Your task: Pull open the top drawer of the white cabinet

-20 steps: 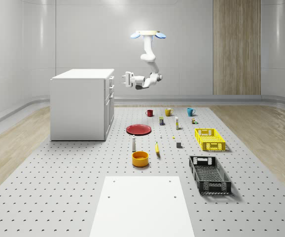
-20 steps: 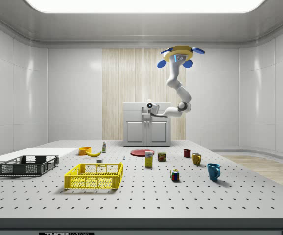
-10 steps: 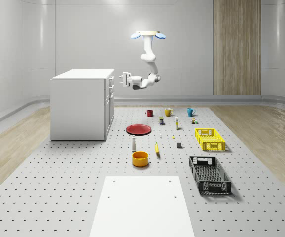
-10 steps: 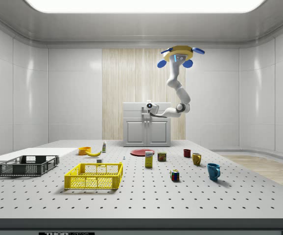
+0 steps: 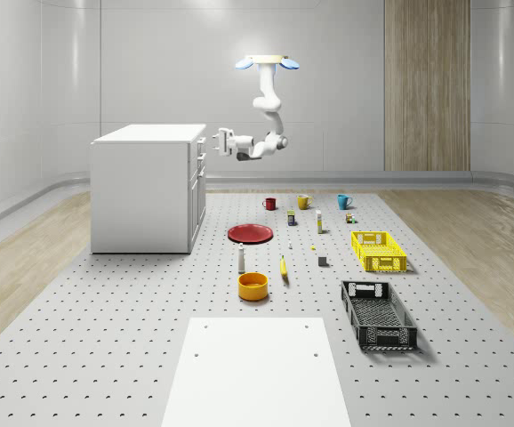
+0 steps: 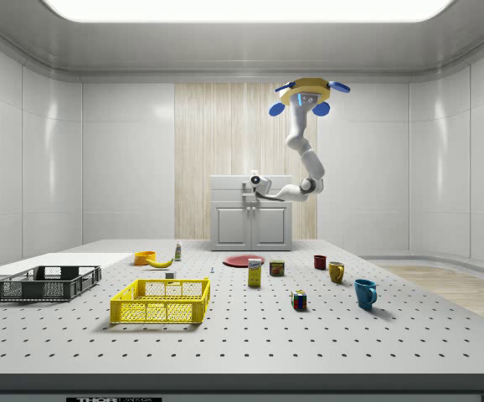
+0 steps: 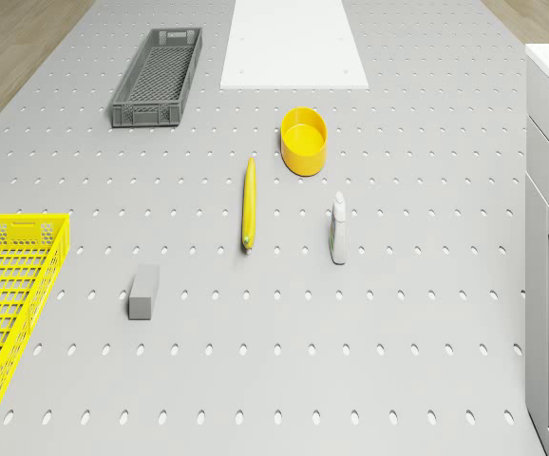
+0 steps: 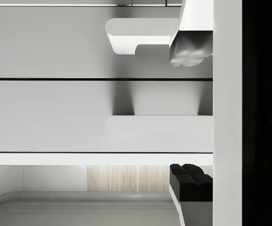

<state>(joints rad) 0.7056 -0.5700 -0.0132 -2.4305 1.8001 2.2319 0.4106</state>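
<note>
The perforated tabletop [image 5: 106, 338] carries the white cabinet [image 5: 146, 191] toward the whole-scene view's left, its drawer fronts facing that view's right and the top drawer [image 8: 79, 42] shut flush with the one below. The drone [image 5: 267, 62] hovers high above the tabletop beside the cabinet's front — its arm [image 5: 270, 111] bends down and reaches toward the cabinet. The gripper [image 8: 190, 115] sits just in front of the uppermost drawers with its jaws apart, one fingertip [image 8: 191, 52] by the second drawer's handle [image 8: 140, 36] and the other [image 8: 190, 181] past the cabinet's top edge — no contact is clear.
</note>
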